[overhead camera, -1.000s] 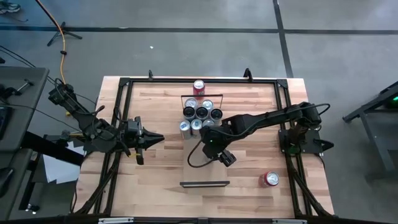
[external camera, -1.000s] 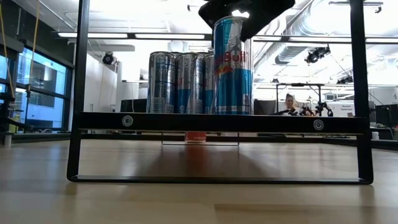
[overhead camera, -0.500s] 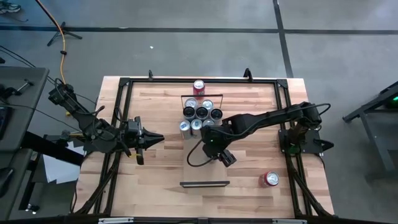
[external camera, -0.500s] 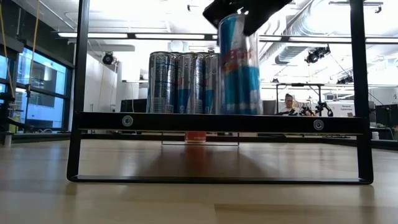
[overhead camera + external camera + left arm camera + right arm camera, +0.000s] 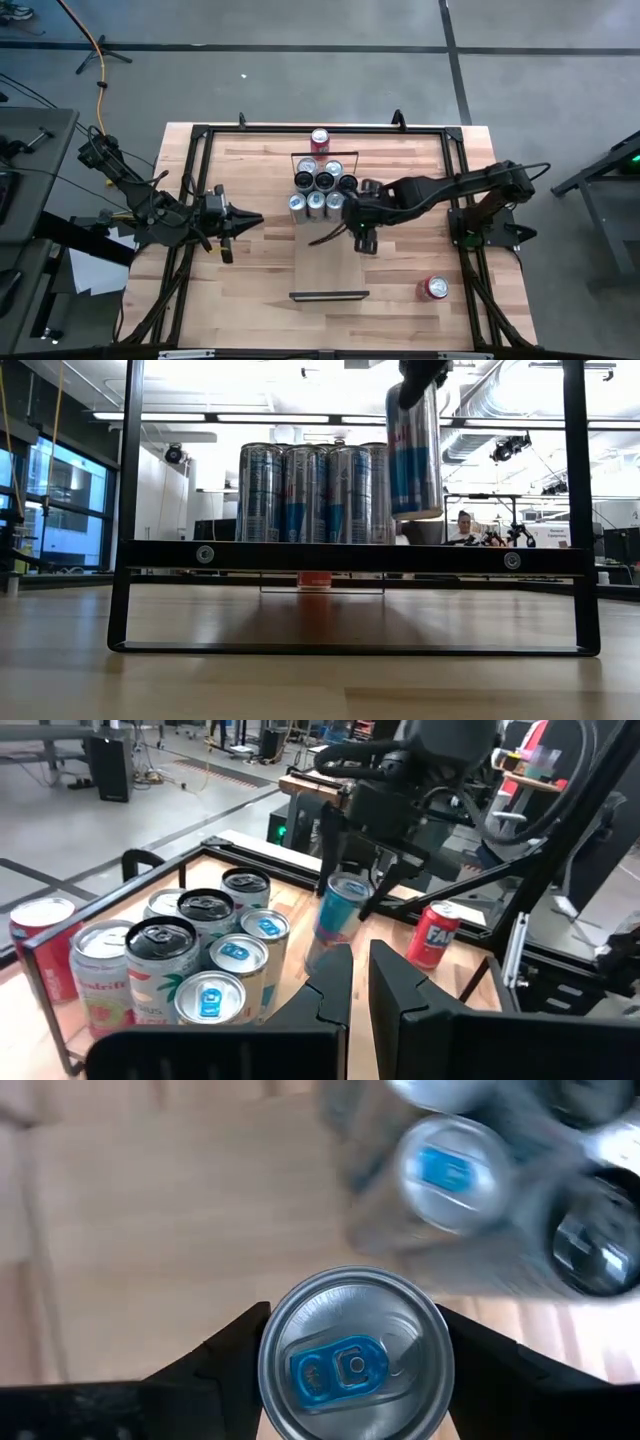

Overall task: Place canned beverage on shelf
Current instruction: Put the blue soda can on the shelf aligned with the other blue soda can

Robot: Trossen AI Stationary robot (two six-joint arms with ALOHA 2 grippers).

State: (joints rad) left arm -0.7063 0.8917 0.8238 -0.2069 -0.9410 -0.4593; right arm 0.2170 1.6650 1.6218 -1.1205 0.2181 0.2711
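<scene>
Gripping a tall slim blue-and-silver can (image 5: 414, 455) by its upper body, the right gripper (image 5: 350, 1355) was found above the shelf (image 5: 327, 262), its two dark fingers (image 5: 210, 1360) pressed against opposite sides of the can just below the rim. The can was seen lifted clear of the plank in the low view, hanging upright beside the row of standing cans. Its lid was plain aluminium with a blue pull tab. Red lettering ran up its side, but the word could not be made out.

The shelf was noted as a long narrow pale wooden plank with smooth grain and a thin black metal rail (image 5: 329, 295) at its near short end. A cluster of cans (image 5: 322, 188) stood at its far end, touching one another: slim blue-and-silver ones with blue tabs and wider ones with black lids. One pale can (image 5: 104, 986) in the left wrist view carried a fruit pattern and partly legible lettering.

A red can (image 5: 320, 139) stood beyond the cluster on the butcher-block tabletop (image 5: 250, 285). Another red can (image 5: 436, 288), with white lettering reading "FANTA", lay well apart near the right arm's base.

The left gripper (image 5: 255, 220) was held over the table's left side, its fingers pressed together on nothing.
</scene>
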